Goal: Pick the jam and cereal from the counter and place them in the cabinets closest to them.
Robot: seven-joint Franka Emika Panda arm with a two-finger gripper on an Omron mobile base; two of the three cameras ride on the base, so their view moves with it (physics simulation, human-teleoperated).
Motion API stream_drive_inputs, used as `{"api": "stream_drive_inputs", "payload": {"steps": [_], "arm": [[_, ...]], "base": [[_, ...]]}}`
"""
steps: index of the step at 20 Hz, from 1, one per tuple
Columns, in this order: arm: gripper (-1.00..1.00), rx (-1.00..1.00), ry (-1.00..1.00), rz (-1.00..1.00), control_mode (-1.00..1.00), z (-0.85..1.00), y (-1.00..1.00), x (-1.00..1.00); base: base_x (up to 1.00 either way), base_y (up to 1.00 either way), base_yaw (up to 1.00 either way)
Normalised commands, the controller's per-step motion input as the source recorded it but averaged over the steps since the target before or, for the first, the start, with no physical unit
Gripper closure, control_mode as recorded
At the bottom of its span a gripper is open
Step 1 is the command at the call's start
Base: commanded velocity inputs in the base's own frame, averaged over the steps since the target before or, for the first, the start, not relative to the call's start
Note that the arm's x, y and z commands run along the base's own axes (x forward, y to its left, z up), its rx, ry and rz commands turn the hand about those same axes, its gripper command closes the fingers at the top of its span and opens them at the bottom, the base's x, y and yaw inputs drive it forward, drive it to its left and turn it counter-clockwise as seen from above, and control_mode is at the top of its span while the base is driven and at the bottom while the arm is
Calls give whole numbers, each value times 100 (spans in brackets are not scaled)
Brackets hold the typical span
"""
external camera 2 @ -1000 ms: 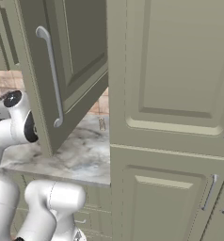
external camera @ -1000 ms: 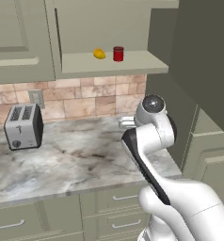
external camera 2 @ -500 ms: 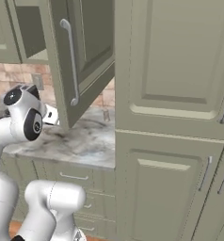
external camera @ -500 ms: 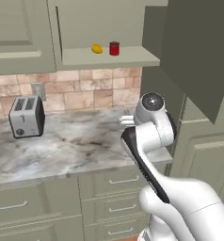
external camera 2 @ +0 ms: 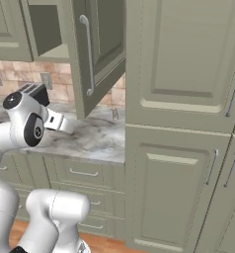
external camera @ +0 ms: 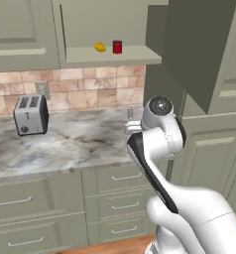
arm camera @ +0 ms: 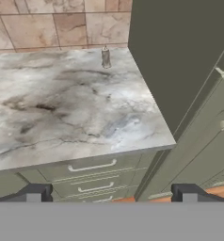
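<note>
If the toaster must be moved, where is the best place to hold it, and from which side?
Probably grip the toaster across its two narrow flat sides, coming from above. It stands upright on the counter, with free space all around, and its slotted top faces up.

No readable text, labels, brands, numbers or signs appear anywhere around me. The jam (external camera: pixel 117 46) jar on the open cabinets (external camera: pixel 110 54) shelf, high above and beyond my fingers (arm camera: pixel 35 192), has plain red sides (too small to show any label). The toaster (external camera: pixel 30 115) off to one side of my fingers and the small shaker (arm camera: pixel 105 57) ahead of them carry no legible markings.
</note>
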Motion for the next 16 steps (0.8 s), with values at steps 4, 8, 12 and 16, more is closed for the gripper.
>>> {"api": "stream_drive_inputs", "payload": {"steps": [4, 8, 12, 16], "arm": [[-100, 0, 0, 0, 100, 0, 0, 0], [-100, 0, 0, 0, 100, 0, 0, 0], [-100, 0, 0, 0, 100, 0, 0, 0], [-100, 0, 0, 0, 100, 0, 0, 0]], "base": [[0, 0, 0], [-40, 0, 0], [-26, 0, 0], [-4, 8, 0]]}}
